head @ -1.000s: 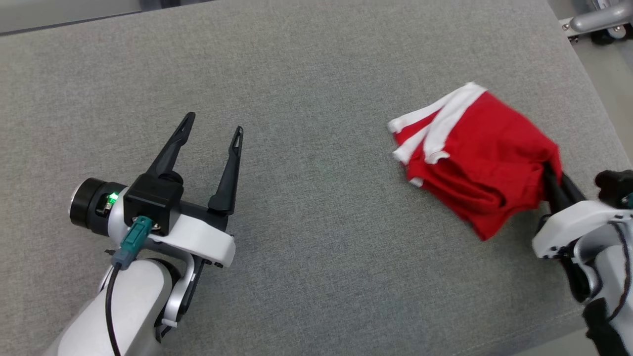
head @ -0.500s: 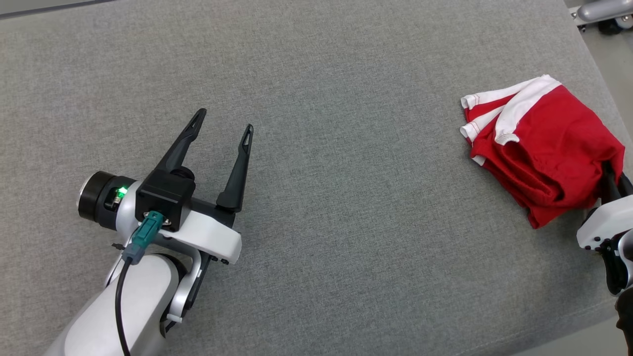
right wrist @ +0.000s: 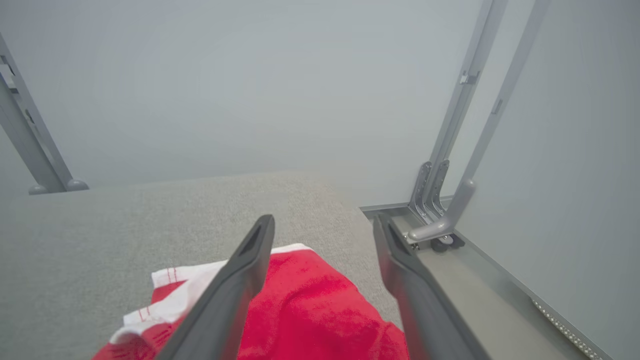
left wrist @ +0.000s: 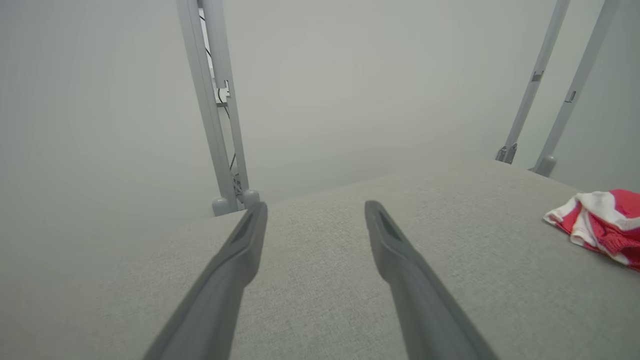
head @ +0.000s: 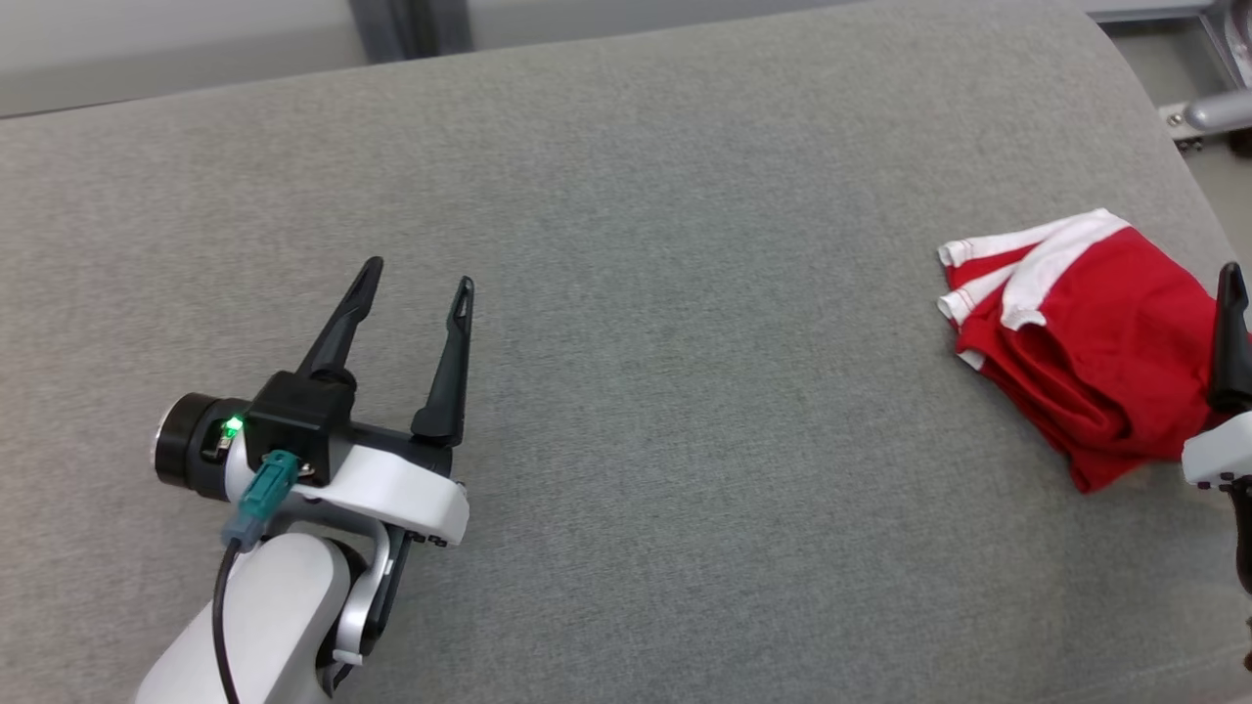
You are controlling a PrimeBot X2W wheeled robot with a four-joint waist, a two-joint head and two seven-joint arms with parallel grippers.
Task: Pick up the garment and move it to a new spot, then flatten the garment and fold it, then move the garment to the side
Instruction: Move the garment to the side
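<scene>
Right gripper (right wrist: 322, 222) spread, holding nothing, above folded red-and-white garment (right wrist: 320, 305) lying near right edge of grey padded surface (head: 685, 293). Left gripper (head: 419, 274) spread, empty, well apart. Metal frame posts (right wrist: 450, 150) beyond.

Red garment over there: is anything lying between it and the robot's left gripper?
Nothing visible does. Bare grey cushion lies between the left gripper and the garment. The right gripper stands open at the garment's right side, out of that path.

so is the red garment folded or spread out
Folded: the garment lies as a compact bundle with several red layers stacked along its edge.
</scene>
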